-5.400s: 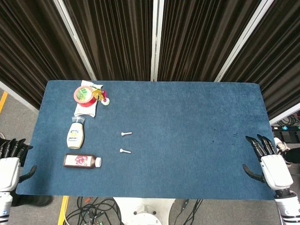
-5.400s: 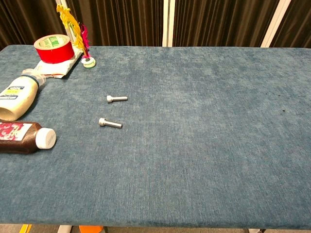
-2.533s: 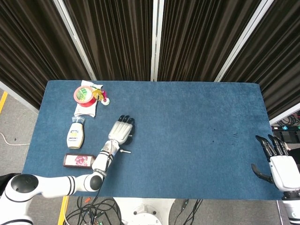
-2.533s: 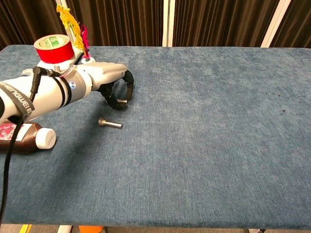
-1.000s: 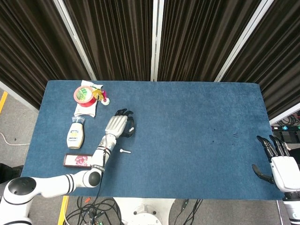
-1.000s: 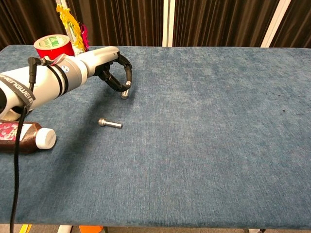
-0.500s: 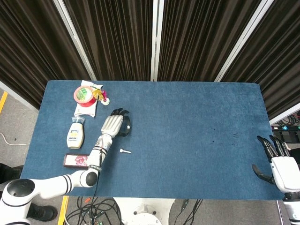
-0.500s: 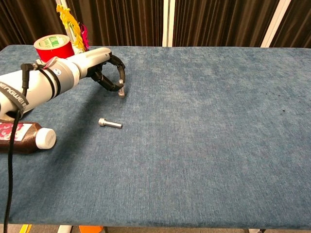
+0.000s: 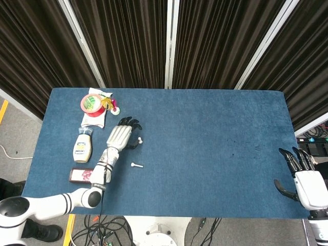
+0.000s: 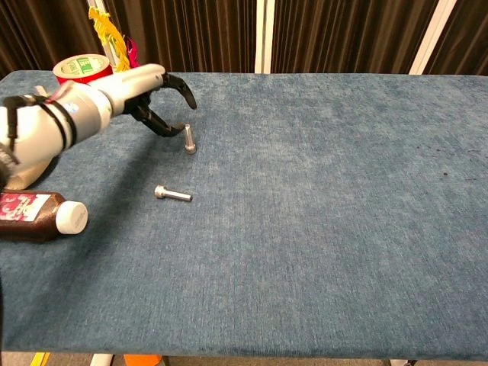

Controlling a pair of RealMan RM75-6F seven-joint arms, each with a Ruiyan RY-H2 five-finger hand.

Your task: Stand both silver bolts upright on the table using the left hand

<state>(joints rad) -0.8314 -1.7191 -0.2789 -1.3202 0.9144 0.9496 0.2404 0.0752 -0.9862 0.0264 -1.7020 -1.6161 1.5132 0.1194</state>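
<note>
Chest view: one silver bolt (image 10: 189, 139) is stood upright beside the spread, empty left hand (image 10: 156, 99), which should be drawn clear gently before the lying bolt (image 10: 173, 194) nearby is approached.

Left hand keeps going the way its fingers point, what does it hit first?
Probably nothing on the table: the left hand points toward the far edge, and that strip looks free. The upright bolt sits just right of the fingers, off the line. Depth uncertain.

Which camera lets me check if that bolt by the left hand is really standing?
The chest view: side-on, the upright bolt shows its shaft vertical, beside the left hand. The head view shows only a small white dot.
</note>
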